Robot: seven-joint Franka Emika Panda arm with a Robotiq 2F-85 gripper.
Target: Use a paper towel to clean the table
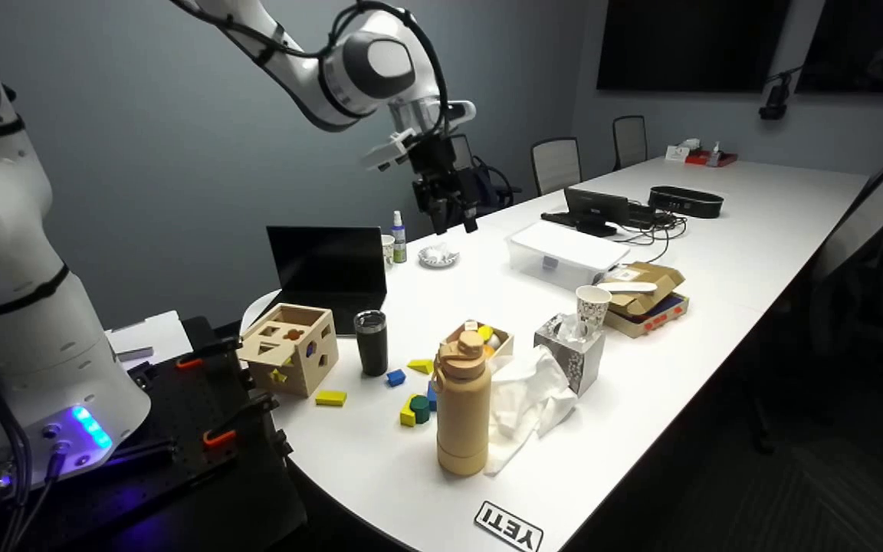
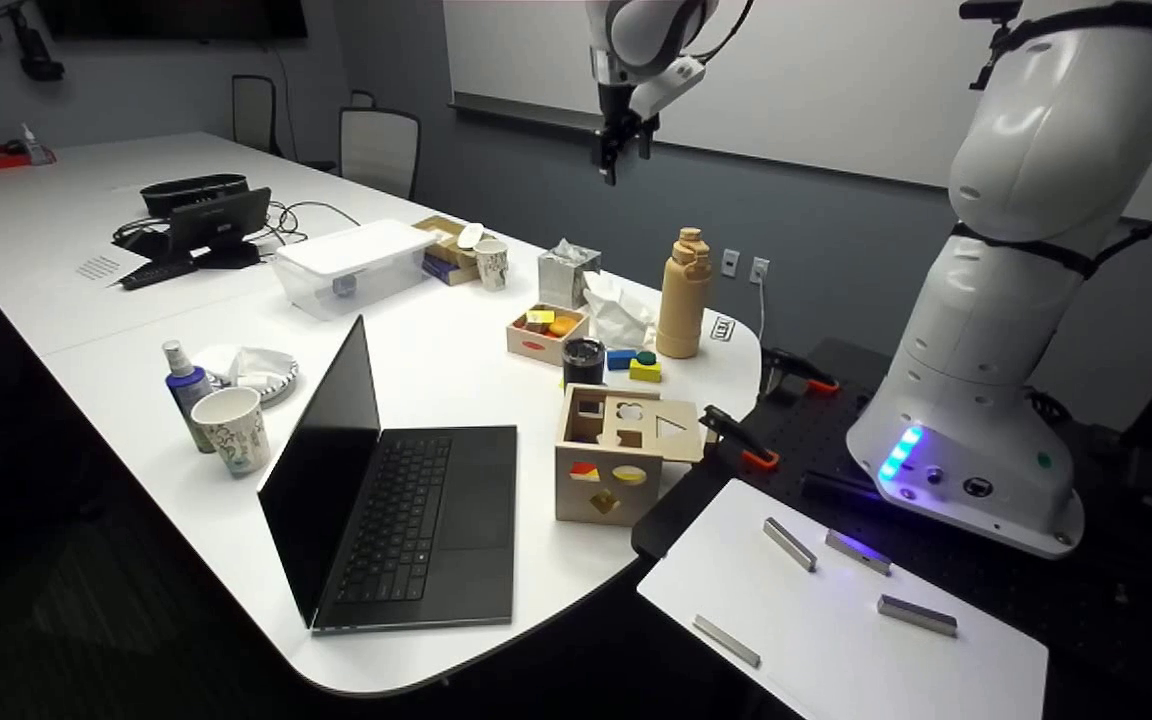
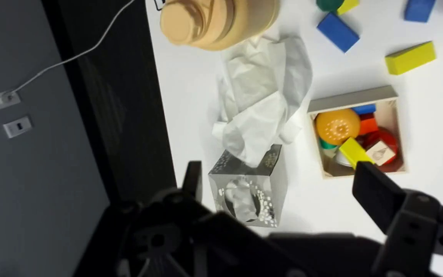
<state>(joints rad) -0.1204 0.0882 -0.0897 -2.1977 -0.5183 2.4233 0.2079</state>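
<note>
The wrist view looks down past the jaws, which stand wide apart with nothing in their grasp; such a spread would leave room to straddle soft folds before pinching. What is probably the paper towel (image 3: pixel 259 84) lies crumpled on the counter (image 1: pixel 457 295) between an upright tan bottle (image 1: pixel 463 414) and the tissue box (image 2: pixel 563 282), its raised creases likely easy to seize. It appears to touch the tissue box. The counter, the thing to be cleaned, stretches away from the robot's base (image 1: pixel 50 376). In both exterior views the arm (image 1: pixel 369 77) holds the jaws well above it, presumably to pass over the bottle. A shallow wooden box (image 3: pixel 354 99) gathers toy blocks (image 3: pixel 354 151); a blue block (image 3: pixel 338 32) and a yellow block (image 3: pixel 410 57) lie outside, where a careless wipe could scatter them. Farther off, a white wad (image 2: pixel 262 366) sits in a patterned plate (image 2: pixel 284 384), perhaps put there as waste.
</note>
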